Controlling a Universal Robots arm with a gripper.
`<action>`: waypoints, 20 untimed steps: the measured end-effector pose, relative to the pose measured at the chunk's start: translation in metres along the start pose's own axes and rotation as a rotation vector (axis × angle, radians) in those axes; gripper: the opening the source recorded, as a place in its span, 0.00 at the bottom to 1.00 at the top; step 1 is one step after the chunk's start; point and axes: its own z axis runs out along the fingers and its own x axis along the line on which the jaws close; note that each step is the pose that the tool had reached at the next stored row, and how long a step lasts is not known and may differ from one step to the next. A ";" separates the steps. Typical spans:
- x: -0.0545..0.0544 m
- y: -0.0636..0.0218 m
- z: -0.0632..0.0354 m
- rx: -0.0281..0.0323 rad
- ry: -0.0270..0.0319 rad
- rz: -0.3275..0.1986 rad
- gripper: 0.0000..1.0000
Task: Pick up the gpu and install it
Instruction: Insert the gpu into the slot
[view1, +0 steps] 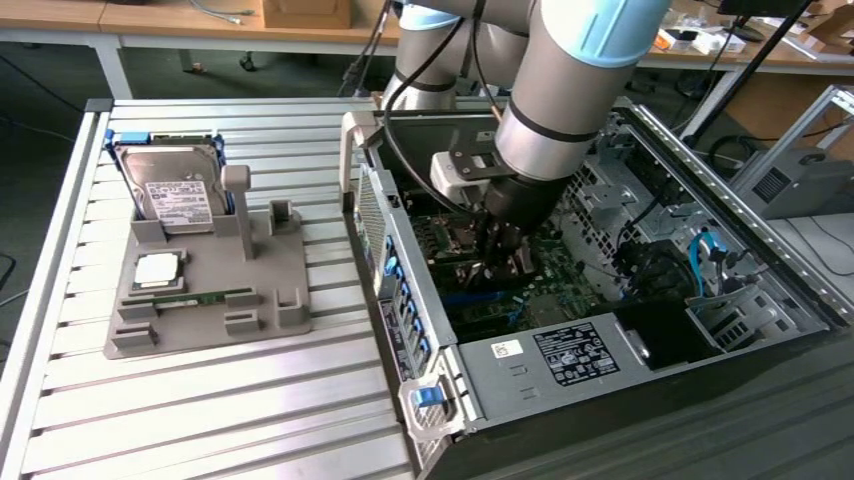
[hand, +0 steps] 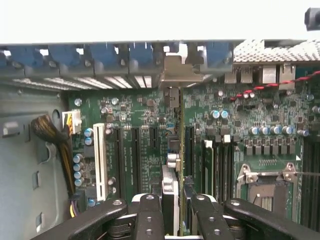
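Gpu (hand: 181, 150) stands on edge between the jaws, part-open and clamped on its upper edge, its bracket end meeting the rear slot wall; the gripper (view1: 505, 262) is down inside the open computer case (view1: 607, 370), over the green motherboard (hand: 140, 115). Case sits on a ribbed metal tabletop (view1: 240, 410) in a workshop with benches behind. One grey holder tray (view1: 214, 300) carries one hard drive (view1: 171, 190), one processor (view1: 156, 268) and one memory stick (view1: 200, 297).
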 end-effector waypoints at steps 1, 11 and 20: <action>0.000 0.0012 0.0001 0.0000 -0.0001 0.000 0.27; 0.000 0.0007 0.0007 0.0000 -0.0002 0.000 0.27; 0.000 -0.0002 0.0064 0.0001 0.0084 0.000 0.27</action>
